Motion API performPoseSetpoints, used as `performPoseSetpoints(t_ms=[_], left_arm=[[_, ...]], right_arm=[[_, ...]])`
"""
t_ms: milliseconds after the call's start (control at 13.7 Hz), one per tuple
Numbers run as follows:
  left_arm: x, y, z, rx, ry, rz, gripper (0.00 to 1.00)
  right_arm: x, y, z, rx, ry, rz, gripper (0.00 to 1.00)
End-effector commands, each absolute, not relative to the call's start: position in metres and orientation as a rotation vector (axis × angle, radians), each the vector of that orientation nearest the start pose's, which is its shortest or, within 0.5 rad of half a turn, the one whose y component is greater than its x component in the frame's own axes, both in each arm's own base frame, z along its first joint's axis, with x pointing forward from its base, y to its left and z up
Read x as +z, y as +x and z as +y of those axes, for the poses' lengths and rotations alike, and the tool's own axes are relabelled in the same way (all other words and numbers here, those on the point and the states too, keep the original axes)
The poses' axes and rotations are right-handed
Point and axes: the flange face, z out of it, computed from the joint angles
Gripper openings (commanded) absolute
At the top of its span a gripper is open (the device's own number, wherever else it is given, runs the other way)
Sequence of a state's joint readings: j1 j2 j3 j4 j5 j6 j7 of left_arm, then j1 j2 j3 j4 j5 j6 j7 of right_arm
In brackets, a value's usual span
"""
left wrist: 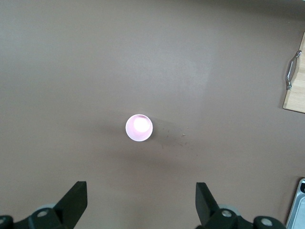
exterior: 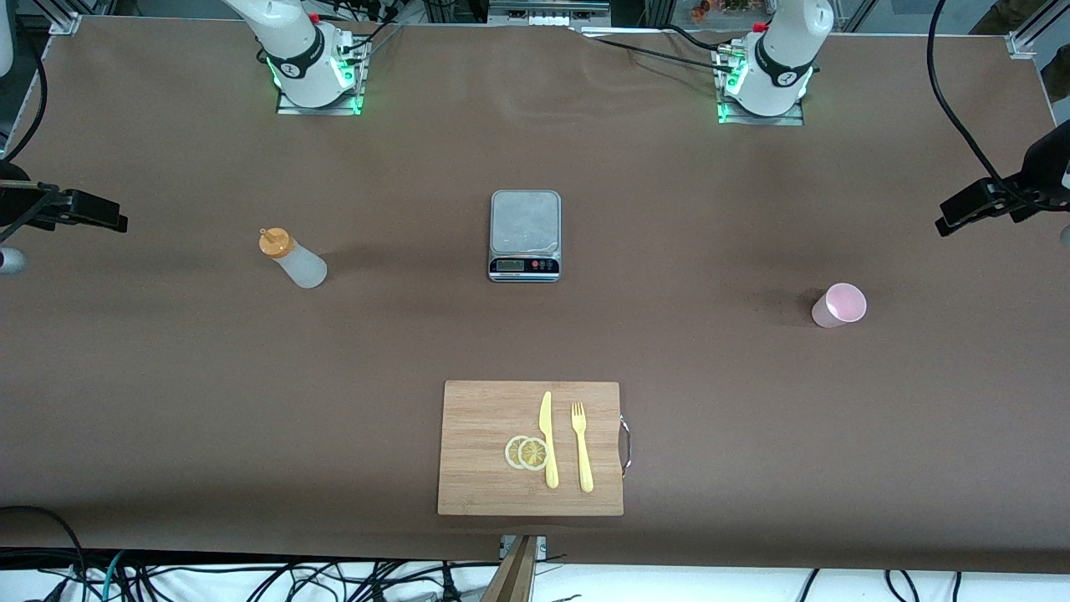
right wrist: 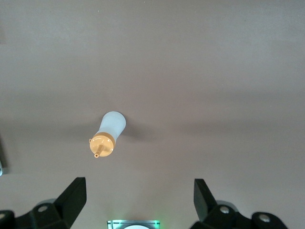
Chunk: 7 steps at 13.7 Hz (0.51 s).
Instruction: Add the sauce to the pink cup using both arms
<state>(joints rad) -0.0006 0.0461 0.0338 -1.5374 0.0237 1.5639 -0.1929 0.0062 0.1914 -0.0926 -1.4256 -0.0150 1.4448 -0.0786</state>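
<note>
The sauce (exterior: 297, 261), a whitish squeeze bottle with an orange cap, stands upright toward the right arm's end of the table. From high above, the right wrist view shows the sauce (right wrist: 109, 133) with my right gripper (right wrist: 139, 188) open and empty. The pink cup (exterior: 838, 305) stands upright toward the left arm's end. My left gripper (left wrist: 141, 191) hangs open and empty high over the table, with the pink cup (left wrist: 139, 128) below it. Both grippers show in the front view, at its side edges.
A kitchen scale (exterior: 525, 236) sits mid-table between bottle and cup. Nearer the front camera lies a wooden cutting board (exterior: 485, 418) with a yellow knife (exterior: 547, 439), a fork (exterior: 581, 447) and lemon slices (exterior: 527, 452). My black grippers (exterior: 995, 201) jut in at both table ends.
</note>
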Motion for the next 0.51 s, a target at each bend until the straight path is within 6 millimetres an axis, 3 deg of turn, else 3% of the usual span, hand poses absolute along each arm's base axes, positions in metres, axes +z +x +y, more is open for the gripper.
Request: performPoseSetpoints(t_ms=[0,439], left_arm=[[0.605,0.562,0.032,0.074,-3.099,-0.291,1.0],[0.542,0.557,0.087,0.12,-3.1,-0.157,1.0]], right_arm=[[0.577,0.597,-0.05,0.264,-3.15,0.025,1.0],[0.577,0.597,-0.048,0.264,-3.15,0.023,1.0]])
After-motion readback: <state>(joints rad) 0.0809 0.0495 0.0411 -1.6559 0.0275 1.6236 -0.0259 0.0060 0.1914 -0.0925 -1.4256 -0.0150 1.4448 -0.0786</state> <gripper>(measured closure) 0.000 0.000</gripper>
